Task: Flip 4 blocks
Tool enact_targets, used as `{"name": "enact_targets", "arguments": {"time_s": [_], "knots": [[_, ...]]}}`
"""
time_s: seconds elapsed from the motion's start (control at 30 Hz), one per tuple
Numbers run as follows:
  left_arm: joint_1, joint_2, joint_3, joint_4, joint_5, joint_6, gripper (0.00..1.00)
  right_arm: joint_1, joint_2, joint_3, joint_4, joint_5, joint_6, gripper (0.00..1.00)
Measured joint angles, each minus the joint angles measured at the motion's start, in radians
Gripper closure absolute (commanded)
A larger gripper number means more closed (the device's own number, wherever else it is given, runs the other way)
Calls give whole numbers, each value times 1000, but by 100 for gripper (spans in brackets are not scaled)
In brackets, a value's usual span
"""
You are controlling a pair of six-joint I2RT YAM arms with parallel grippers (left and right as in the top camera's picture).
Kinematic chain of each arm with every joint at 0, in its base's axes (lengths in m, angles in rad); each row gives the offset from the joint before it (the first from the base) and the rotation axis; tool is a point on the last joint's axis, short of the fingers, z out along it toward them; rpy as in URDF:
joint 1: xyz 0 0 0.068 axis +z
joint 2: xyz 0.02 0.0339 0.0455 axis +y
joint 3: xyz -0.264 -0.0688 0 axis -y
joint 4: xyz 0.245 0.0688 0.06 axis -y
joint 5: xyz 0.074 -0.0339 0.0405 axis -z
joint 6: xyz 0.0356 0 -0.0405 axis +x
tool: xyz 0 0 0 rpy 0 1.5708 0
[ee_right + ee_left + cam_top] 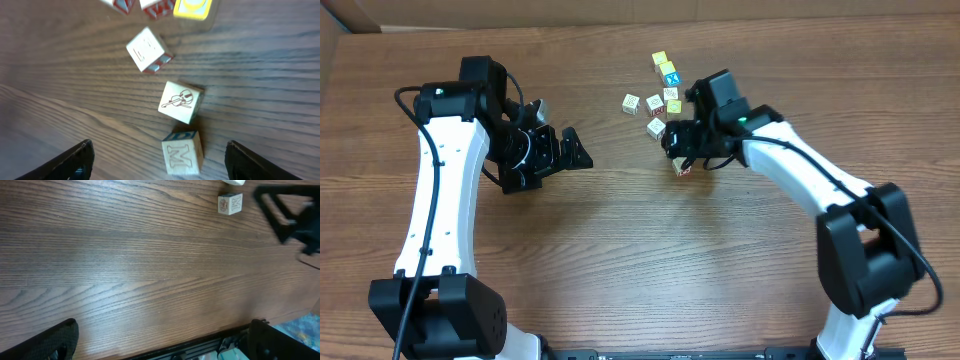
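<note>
Here, right hand [159, 162] open, over a block [183, 153]

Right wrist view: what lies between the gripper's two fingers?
The M block sits between the fingers of the open right gripper, touching neither; the rest of the gap is bare table. The right wrist view shows it.

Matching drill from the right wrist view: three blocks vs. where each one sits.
Things:
1. cream wooden cube printed M
2. cream wooden cube with a line drawing
3. yellow-faced cube

Places:
A. cut off at the top edge of the view
B. inside the open right gripper, touching neither finger
C. mid-frame, just beyond the M cube

Pairs: 1-B, 2-C, 3-A
</note>
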Motion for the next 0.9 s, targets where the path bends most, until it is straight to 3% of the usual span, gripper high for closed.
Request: {"name": "enact_targets", "arguments": {"time_s": [0.47, 0.9], "knots": [[0, 0, 0, 0, 0, 0, 0, 38, 105, 2, -37, 73, -7, 77], [0, 0, 0, 0, 0, 0, 0, 38, 53, 200, -423, 49, -1, 82]]}}
